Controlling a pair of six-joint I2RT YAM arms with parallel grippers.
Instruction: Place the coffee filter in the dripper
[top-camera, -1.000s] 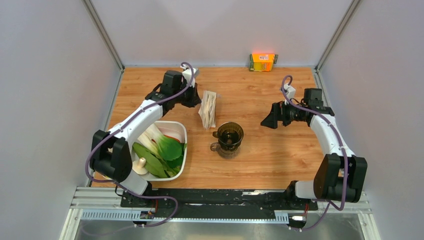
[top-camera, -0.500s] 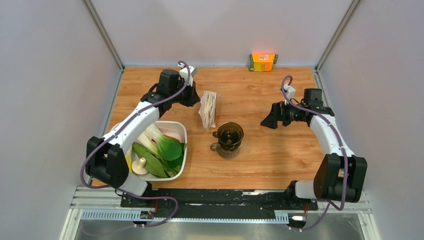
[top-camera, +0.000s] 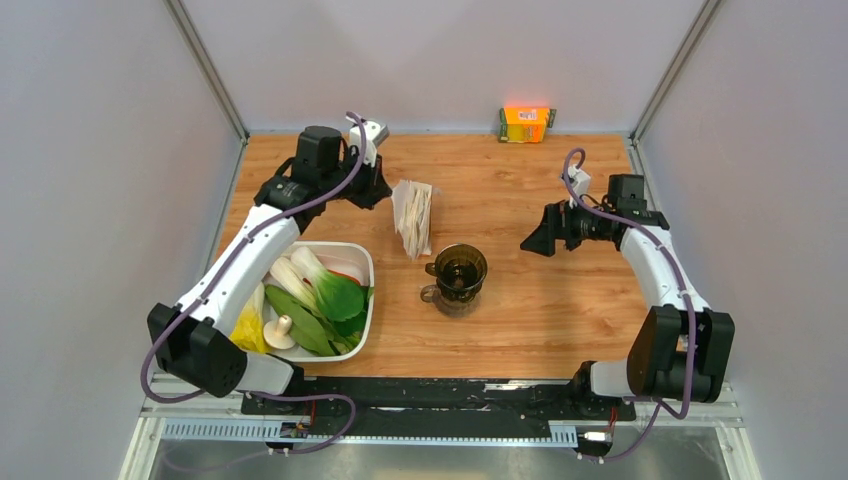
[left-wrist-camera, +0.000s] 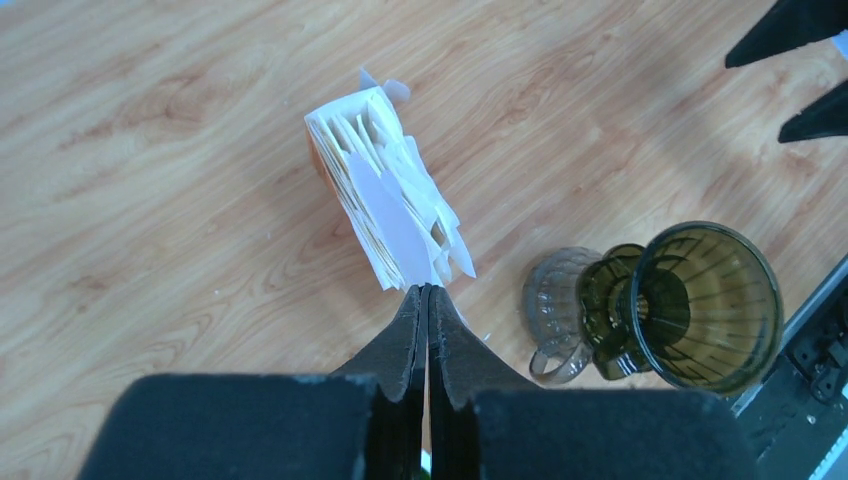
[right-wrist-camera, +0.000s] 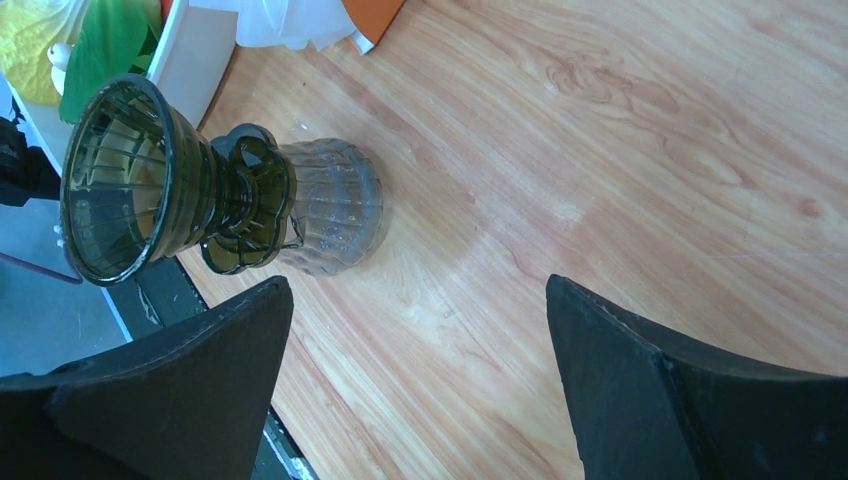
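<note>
Well above the wooden table (top-camera: 520, 310), the left gripper (left-wrist-camera: 427, 291) has its jaws pressed fully together, tips held in the air up and away from the filter packet (left-wrist-camera: 342, 175). A white coffee filter (left-wrist-camera: 385, 215), thin and pale, juts from that fanned stack toward the tips; whether it is pinched cannot be told. Near the packet stands the dripper (left-wrist-camera: 710, 305), dark brown, ribbed and see-through, seated on a clear glass jug (right-wrist-camera: 335, 205). Well apart from it, the right gripper (right-wrist-camera: 418, 287) hangs spread wide, holding nothing.
</note>
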